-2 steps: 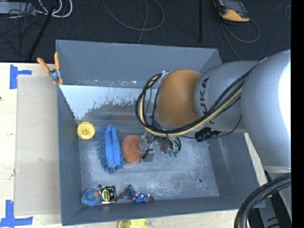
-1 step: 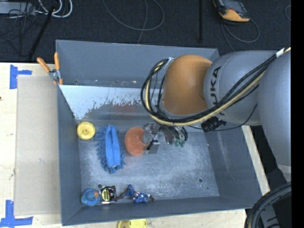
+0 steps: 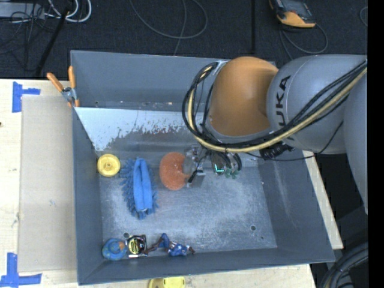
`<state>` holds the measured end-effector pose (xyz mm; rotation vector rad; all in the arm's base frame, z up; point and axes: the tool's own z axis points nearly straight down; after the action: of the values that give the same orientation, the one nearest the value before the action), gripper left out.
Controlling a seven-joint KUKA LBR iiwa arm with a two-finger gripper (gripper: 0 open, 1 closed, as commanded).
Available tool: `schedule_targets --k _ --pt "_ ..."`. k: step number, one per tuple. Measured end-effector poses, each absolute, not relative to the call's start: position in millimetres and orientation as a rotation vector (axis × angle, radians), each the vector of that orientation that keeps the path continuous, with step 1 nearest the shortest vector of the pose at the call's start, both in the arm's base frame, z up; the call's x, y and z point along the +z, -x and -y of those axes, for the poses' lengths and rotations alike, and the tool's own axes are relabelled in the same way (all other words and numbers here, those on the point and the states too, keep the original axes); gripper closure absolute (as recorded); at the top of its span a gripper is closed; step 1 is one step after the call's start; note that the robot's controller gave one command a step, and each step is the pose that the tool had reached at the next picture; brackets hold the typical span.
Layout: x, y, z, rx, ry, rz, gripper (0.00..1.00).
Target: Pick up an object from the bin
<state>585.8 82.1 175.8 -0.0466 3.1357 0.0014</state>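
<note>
The arm (image 3: 318, 101), with its rounded orange cover (image 3: 240, 95) and looped cables, reaches in from the right and hangs over the upper middle of the grey bin (image 3: 240, 218). Below the cover the pincer (image 3: 195, 171) points down close to the bin floor. Whether it is released or clenched cannot be told, and nothing can be seen grasped in it.

Well to the left of the pincer, past the orange thing, lies a blue fringed duster (image 3: 141, 189), long and narrow, running towards the near wall. Just beside the pincer on its left is an orange round pad (image 3: 172, 171), flat on the floor; the pincer is at its right edge, though contact cannot be made out. Further left than the duster sits a small yellow disc (image 3: 108, 165).

Far below and left of the pincer, along the near wall, are three small things in a row: a blue round piece (image 3: 113, 249), a yellow-and-black tape measure (image 3: 137, 245) touching it, and a little blue toy (image 3: 171, 247) just beside that.
</note>
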Motion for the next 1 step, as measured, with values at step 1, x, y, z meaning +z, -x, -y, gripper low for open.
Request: schedule_targets --k 1 --pt "159.6 -578.3 -86.1 0.001 0.021 -3.142 0.0"
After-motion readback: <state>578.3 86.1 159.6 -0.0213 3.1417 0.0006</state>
